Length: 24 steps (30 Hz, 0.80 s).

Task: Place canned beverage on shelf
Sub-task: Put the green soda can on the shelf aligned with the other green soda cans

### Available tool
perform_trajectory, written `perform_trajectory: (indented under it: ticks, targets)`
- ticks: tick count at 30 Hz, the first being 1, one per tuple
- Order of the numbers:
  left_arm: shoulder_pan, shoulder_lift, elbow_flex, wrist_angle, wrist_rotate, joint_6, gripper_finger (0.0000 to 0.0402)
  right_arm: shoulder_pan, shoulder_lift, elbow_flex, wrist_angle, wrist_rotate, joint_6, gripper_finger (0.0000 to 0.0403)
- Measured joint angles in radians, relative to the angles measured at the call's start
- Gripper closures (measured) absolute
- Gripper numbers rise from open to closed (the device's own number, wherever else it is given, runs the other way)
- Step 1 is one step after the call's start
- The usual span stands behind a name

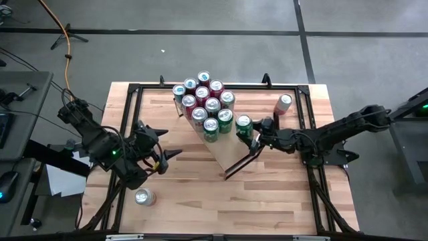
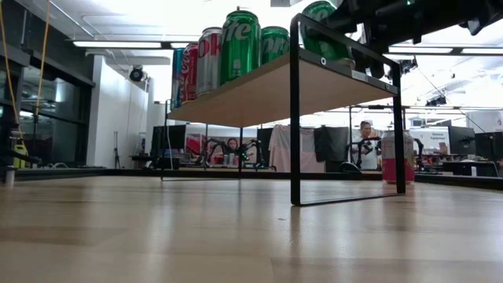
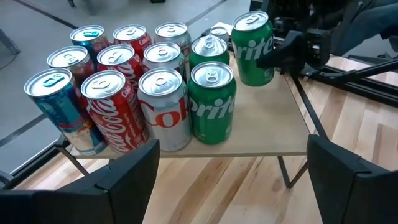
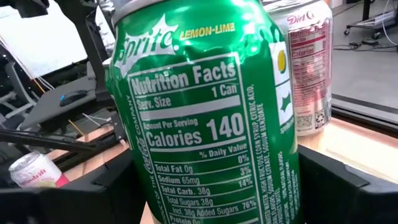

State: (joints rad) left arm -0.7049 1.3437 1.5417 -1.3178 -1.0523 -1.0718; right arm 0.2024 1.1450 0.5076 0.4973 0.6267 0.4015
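Observation:
The shelf [image 1: 222,152] is a pale-wood plank on a thin black frame, and it carries a cluster of red, silver, blue and green cans [image 3: 124,93]. At its right end stands a green Sprite can [image 1: 243,124], with my right gripper [image 1: 254,131] shut on it. In the low view this can [image 2: 324,31] shows at the plank's near corner. My left gripper [image 1: 167,142] hovers open over the table left of the shelf. It faces the cans, with nothing between its fingers [image 3: 124,180]. My right gripper pinches the Sprite can's side wall [image 4: 292,180] between its two fingers, one on each side. The fingers [image 3: 291,51] come in about level from the table's right side, at the can's mid height. The can stands upright, its base down at the plank's right end.
A pink can [image 1: 285,102] stands on the table beyond the shelf's right end. Another can [image 1: 144,197] stands on the table near the front left, below my left arm. The black table frame [image 1: 309,127] runs along the edges. Bare plank [image 3: 267,118] lies in front of the Sprite cans.

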Motion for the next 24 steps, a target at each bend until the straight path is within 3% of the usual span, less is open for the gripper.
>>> perform_trajectory:
  ticks: [5, 11, 24]
  targets:
    - [0.006, 0.000, 0.000, 0.000, 0.012, 0.010, 0.0094, -0.018, 0.007, 0.000, -0.033, -0.028, 0.002, 0.0096]
    - [0.005, 0.000, 0.000, 0.000, 0.026, 0.018, 0.0094, -0.028, 0.047, 0.002, -0.029, -0.041, 0.021, 0.0063]
    - [0.005, 0.000, 0.000, -0.001, 0.026, 0.037, 0.0094, -0.027, 0.062, 0.003, -0.048, -0.087, -0.044, 0.0061]
